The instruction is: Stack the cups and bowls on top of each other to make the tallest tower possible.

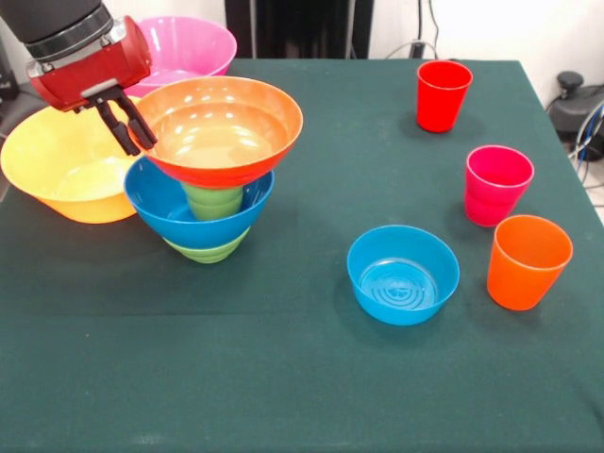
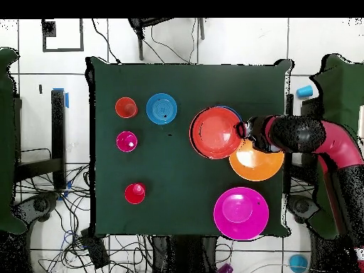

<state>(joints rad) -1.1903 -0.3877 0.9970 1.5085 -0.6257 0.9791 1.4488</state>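
The tower stands left of centre. The small green bowl (image 1: 208,250) is at the bottom, the wide blue bowl (image 1: 193,212) on it, and a light green cup (image 1: 212,200) inside that. The shallow orange-red bowl (image 1: 222,127) sits on top (image 2: 216,133). My gripper (image 1: 139,146) is at that bowl's left rim with a small gap between its fingers, and it also shows in the overhead view (image 2: 242,130). The red cup (image 1: 442,94), magenta-pink cup (image 1: 497,184) and orange cup (image 1: 528,261) stand upright at the right. The small translucent blue bowl (image 1: 403,274) sits near them.
The big yellow-orange bowl (image 1: 66,170) lies just left of the tower, under my gripper. The big pink bowl (image 1: 184,47) is behind it at the table's far edge. The dark green table (image 1: 283,377) ends close to both bowls.
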